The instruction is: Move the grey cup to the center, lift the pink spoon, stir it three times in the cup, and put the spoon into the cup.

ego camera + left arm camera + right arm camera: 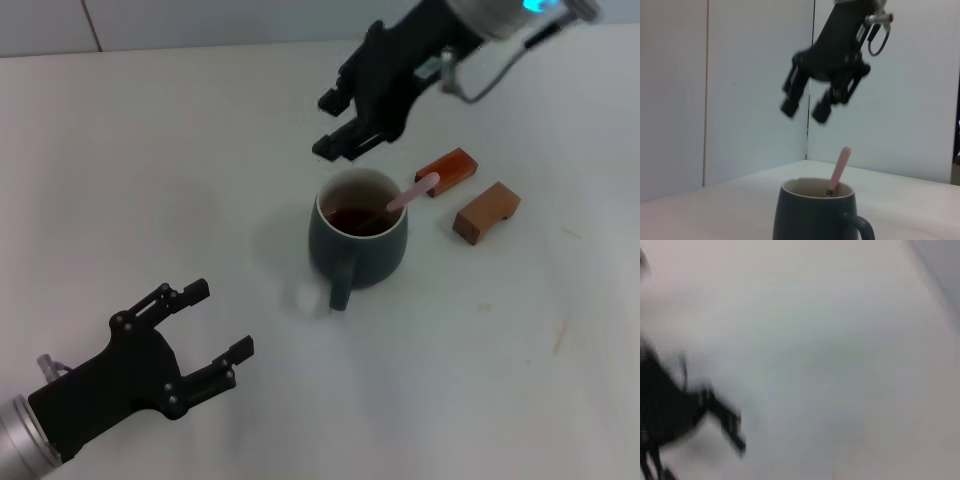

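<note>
wooden blocks [468, 192] beside grey cup [357, 243]

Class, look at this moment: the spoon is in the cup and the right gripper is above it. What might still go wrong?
1. The right gripper hangs open just above the cup; dipping could knock the spoon handle.
2. The spoon leans on the rim, so a bump might flip it out or splash liquid.
3. The left gripper sits open nearby; reaching in could tip the cup.

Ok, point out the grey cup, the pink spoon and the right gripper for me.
grey cup [372, 258]: head view, outer wall.
pink spoon [412, 191]: head view, pink handle above the rim.
right gripper [333, 125]: head view, midway between its fingertips.
</note>
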